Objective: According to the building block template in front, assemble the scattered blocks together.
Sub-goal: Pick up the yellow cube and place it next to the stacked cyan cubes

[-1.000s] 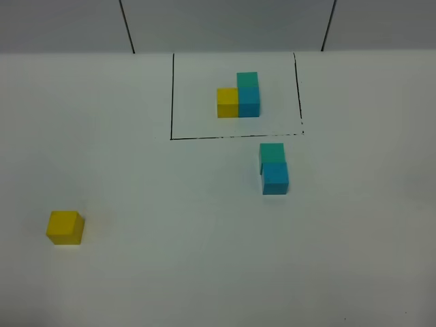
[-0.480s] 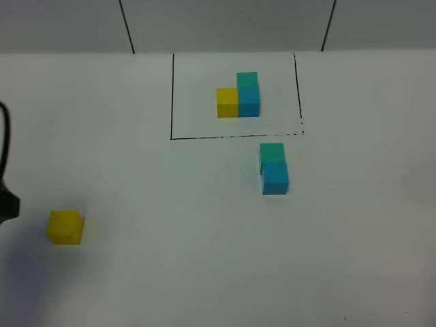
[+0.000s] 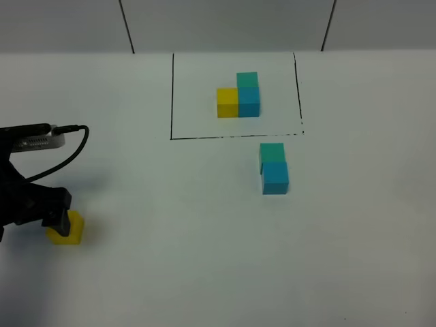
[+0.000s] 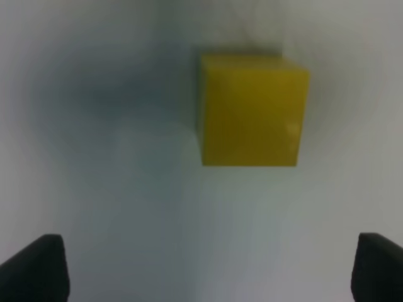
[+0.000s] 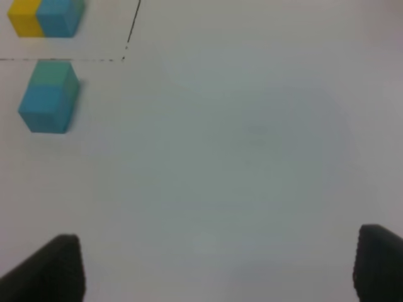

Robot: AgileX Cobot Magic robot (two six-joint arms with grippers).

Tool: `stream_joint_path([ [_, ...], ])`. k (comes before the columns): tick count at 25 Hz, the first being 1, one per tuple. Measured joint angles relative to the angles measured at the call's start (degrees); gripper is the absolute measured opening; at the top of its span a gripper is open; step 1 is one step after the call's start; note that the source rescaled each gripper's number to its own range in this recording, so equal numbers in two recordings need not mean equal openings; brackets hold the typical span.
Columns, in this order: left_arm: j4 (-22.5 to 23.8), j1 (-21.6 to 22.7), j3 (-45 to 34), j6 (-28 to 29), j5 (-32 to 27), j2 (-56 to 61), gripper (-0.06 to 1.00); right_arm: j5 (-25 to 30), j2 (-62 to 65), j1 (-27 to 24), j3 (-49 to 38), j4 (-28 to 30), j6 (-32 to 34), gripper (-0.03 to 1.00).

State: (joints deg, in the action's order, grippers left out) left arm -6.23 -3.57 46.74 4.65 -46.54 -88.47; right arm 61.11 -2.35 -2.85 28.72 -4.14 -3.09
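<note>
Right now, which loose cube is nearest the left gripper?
The loose yellow cube, alone at far left by the left gripper; teal cube and blue cube touch mid-table.

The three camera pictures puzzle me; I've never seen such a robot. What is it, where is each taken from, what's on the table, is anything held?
A two-armed robot. One picture looks down from a high camera; the other two come from a camera on each wrist. On the table: a black-framed template of three cubes, a teal cube touching a blue cube, and a yellow cube. The left claw is open near the yellow cube; the right claw is open too. Nothing is held.
</note>
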Motion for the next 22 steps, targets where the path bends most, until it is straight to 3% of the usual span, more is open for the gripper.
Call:
stream_joint_path([
  [8, 0.05, -0.29, 0.00, 1.49, 5.43, -2.18, 0.94, 0.00, 0.00, 0.00, 0.00, 0.00, 0.00, 0.73],
  [15, 0.30, -4.20, 0.04, 2.55, 7.49, -5.67, 0.94, 0.00, 0.00, 0.00, 0.00, 0.00, 0.00, 0.73],
  [22, 7.36, -4.94, -0.37, 8.80, 9.23, -6.77, 0.94, 0.00, 0.00, 0.00, 0.00, 0.00, 0.00, 0.73],
])
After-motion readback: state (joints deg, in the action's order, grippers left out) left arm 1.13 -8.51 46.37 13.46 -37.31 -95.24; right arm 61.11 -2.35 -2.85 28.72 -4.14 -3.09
